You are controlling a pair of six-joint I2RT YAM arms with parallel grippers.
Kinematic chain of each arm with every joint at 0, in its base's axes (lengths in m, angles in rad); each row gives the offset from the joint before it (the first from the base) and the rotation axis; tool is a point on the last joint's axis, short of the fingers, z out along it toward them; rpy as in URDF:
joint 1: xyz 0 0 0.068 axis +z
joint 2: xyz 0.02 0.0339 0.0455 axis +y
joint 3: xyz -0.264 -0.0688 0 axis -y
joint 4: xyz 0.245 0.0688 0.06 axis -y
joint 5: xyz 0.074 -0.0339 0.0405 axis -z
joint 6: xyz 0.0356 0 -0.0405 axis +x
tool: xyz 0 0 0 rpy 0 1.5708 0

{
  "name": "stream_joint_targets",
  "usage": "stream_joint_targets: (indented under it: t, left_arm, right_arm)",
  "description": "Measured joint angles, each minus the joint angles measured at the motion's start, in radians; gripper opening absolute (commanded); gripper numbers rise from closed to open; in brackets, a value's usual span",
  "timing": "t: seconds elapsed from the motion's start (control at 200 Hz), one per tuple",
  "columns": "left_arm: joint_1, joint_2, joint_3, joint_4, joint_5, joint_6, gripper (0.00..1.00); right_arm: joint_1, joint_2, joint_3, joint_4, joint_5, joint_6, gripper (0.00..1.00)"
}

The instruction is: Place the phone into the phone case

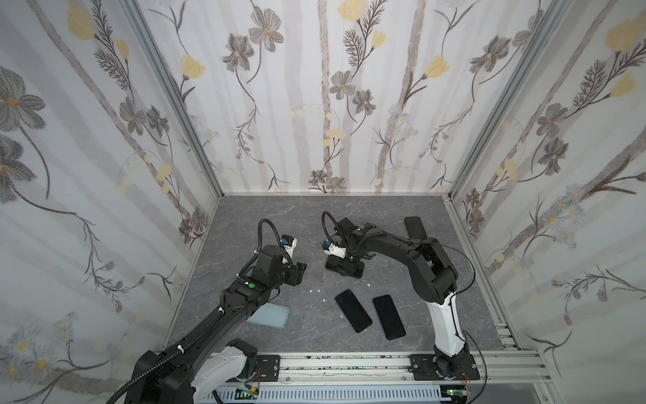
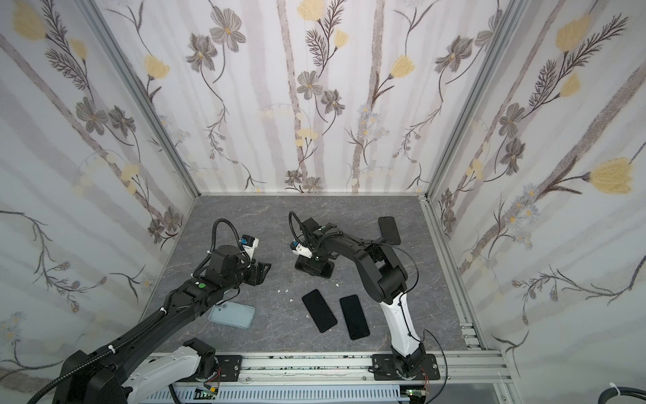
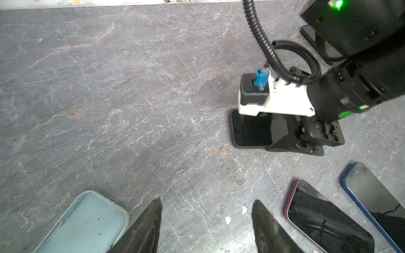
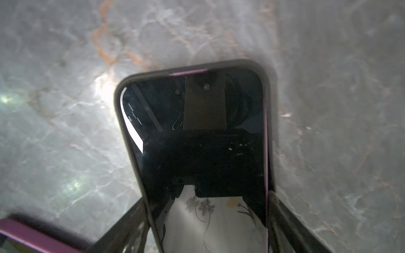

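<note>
The right gripper (image 4: pixel 207 198) is reaching down with its fingers (image 4: pixel 129 225) spread wide, one lying against each long edge of the phone case (image 4: pixel 270 131), so it is gripping the case across its width. The phone (image 4: pixel 197 142) is sitting screen-up inside that case, which is lying flat near the middle of the table (image 1: pixel 279 224). A thin purple line of the phone's edge is showing along the far end and one long side. To my eye that line suggests the phone is not pressed fully home there.

To do this step well, the squeeze should be light, since pinching the rim inward could be stopping the phone from dropping in. Pushing down on the glass near the showing edge, with the case held flat, looks the safer way.

The left gripper (image 3: pixel 207 200) is hovering off to the side with its fingers apart and nothing between them; it could be steadying the case's free end. Near it are lying an empty pale blue case (image 3: pixel 87 223), a purple-edged phone (image 3: pixel 324 219) and a blue-edged phone (image 3: pixel 377 197), with white scraps (image 1: pixel 324 300) on the table between.

No brand, label or writing is showing clearly enough to read; the dark screens are only reflecting.
</note>
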Motion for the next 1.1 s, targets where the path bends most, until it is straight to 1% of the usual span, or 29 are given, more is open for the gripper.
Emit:
stream_joint_targets:
  t: [0.115,0.22,0.415,0.599,0.739,0.864,1.064,1.074,1.079,1.084,1.089,1.099]
  left_arm:
    - [0.0,0.006,0.005,0.003,-0.001,0.0,0.65]
    - [0.001,0.011,0.005,0.006,-0.003,0.0,0.65]
    - [0.002,0.023,0.005,0.006,-0.005,0.0,0.65]
    - [0.006,0.033,0.011,0.007,-0.011,0.0,0.65]
    - [0.006,0.033,0.012,0.007,-0.019,0.0,0.65]
    - [0.006,0.03,0.012,0.007,-0.027,0.0,0.65]
    - [0.008,0.023,0.012,0.007,-0.027,0.0,0.65]
    - [0.008,0.023,0.012,0.007,-0.027,0.0,0.65]
    - [0.008,0.023,0.012,0.007,-0.027,0.0,0.65]
    - [0.008,0.023,0.012,0.007,-0.027,0.0,0.65]
    - [0.008,0.023,0.012,0.007,-0.027,0.0,0.65]
    - [0.008,0.022,0.012,0.007,-0.027,0.0,0.65]
  right_arm:
    - [-0.052,0.024,0.034,0.009,0.015,0.065,0.77]
    - [-0.12,0.061,0.083,0.022,0.026,0.143,0.77]
    - [-0.252,0.143,0.202,0.055,0.041,0.293,0.78]
    - [-0.34,0.221,0.311,0.102,0.07,0.415,0.79]
    - [-0.37,0.253,0.373,0.097,0.097,0.464,0.8]
    - [-0.373,0.25,0.392,0.057,0.13,0.493,0.81]
    - [-0.36,0.188,0.411,0.008,0.153,0.514,0.83]
    - [-0.359,0.183,0.412,0.008,0.153,0.513,0.84]
    - [-0.359,0.18,0.412,0.008,0.153,0.514,0.88]
    - [-0.359,0.178,0.412,0.008,0.153,0.514,0.94]
    - [-0.358,0.175,0.413,0.008,0.153,0.514,0.97]
    - [-0.357,0.172,0.414,0.008,0.153,0.514,1.0]
